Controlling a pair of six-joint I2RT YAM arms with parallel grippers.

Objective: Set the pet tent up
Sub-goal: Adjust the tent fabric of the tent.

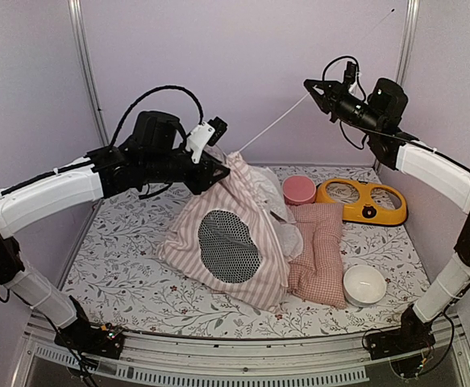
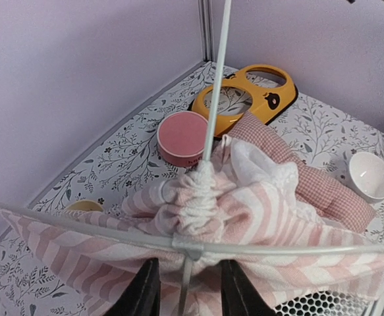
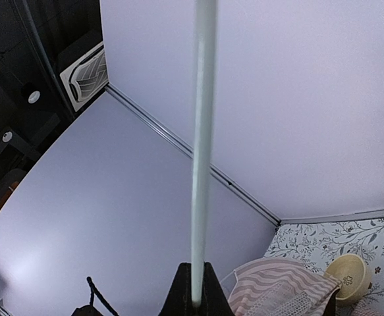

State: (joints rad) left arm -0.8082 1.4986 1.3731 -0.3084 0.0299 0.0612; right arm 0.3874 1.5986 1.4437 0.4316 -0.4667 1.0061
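With the pet tent (image 1: 230,242) mid-frame, our left gripper (image 2: 190,266) part open around the pole at its bunched peak and right gripper (image 3: 197,270) pinching the white pole (image 1: 271,125) upper right, we should push straight along the pole.

Lab test booth: plain lilac walls (image 1: 243,72), aluminium frame posts (image 1: 88,72).

Both arms reach inward: left claw (image 2: 190,291) half-closed, low; right claw (image 3: 195,297) clamped tight, raised high
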